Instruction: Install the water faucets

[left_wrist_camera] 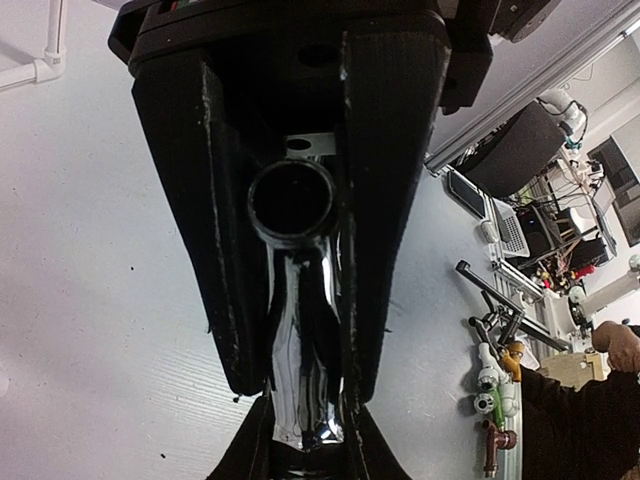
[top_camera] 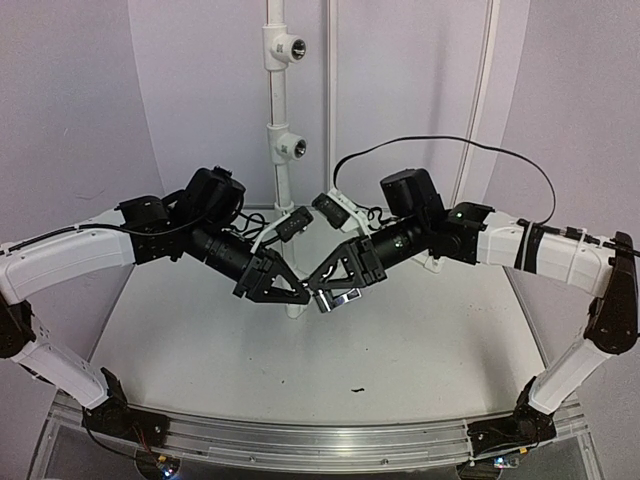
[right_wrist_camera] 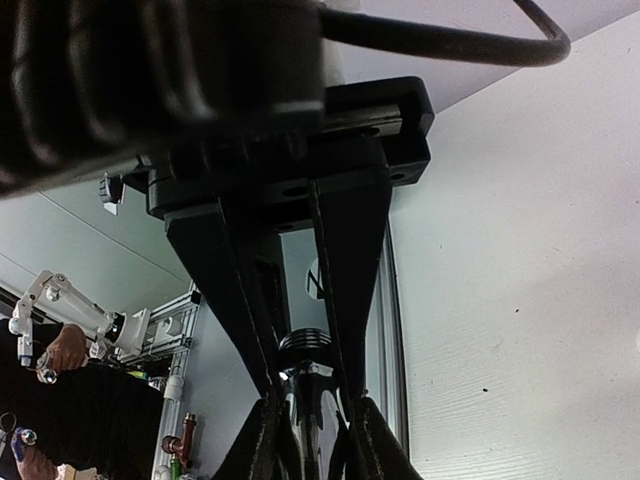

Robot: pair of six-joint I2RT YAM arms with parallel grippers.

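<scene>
One chrome water faucet [top_camera: 341, 297] hangs above the table's middle, between both grippers, which meet tip to tip. My left gripper [top_camera: 298, 292] is shut on it. In the left wrist view the faucet's shiny body [left_wrist_camera: 300, 370] runs down between the fingers [left_wrist_camera: 205, 250], its round open end [left_wrist_camera: 292, 197] facing the camera. My right gripper [top_camera: 322, 281] comes from the other side. In the right wrist view its jaws [right_wrist_camera: 308, 395] press on the faucet [right_wrist_camera: 312, 420] just below the threaded stub [right_wrist_camera: 309, 345]. The white pipe stand [top_camera: 283, 170] with two tee fittings [top_camera: 290, 147] rises behind.
The stand's foot [top_camera: 294, 311] sits on the white table [top_camera: 200, 340] right below the grippers. A black cable [top_camera: 450, 145] loops over the right arm. Beyond the table, spare pipe fittings [left_wrist_camera: 495, 400] and a person's arm [left_wrist_camera: 620, 345] show at the edge.
</scene>
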